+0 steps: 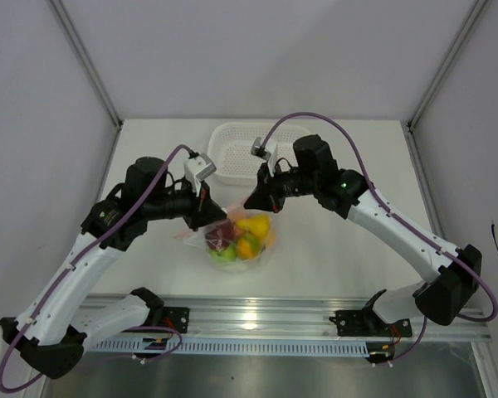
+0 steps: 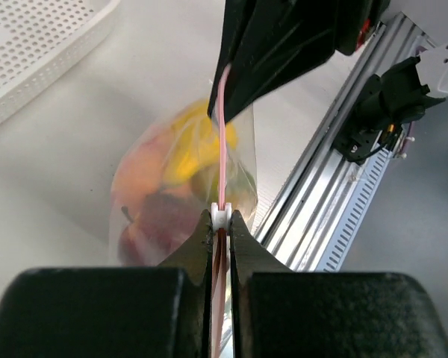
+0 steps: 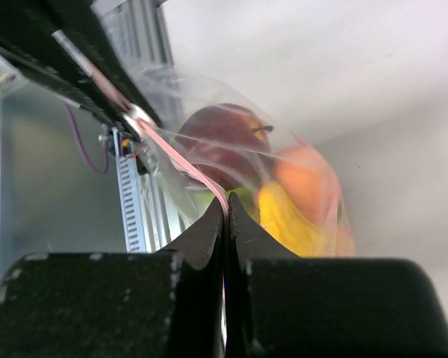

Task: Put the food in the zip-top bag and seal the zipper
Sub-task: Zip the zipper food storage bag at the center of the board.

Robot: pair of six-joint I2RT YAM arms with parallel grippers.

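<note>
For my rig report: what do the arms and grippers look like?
The left arm and right arm have white shells, black joints and a purple cable each; a green light shows on the right one. The left gripper and right gripper are black with tapered fingers.

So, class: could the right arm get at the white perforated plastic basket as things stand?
Probably, but not freely: the basket lies beyond the right gripper with nothing between, yet that gripper is shut on the clear bag's red zipper strip and must release first.
</note>
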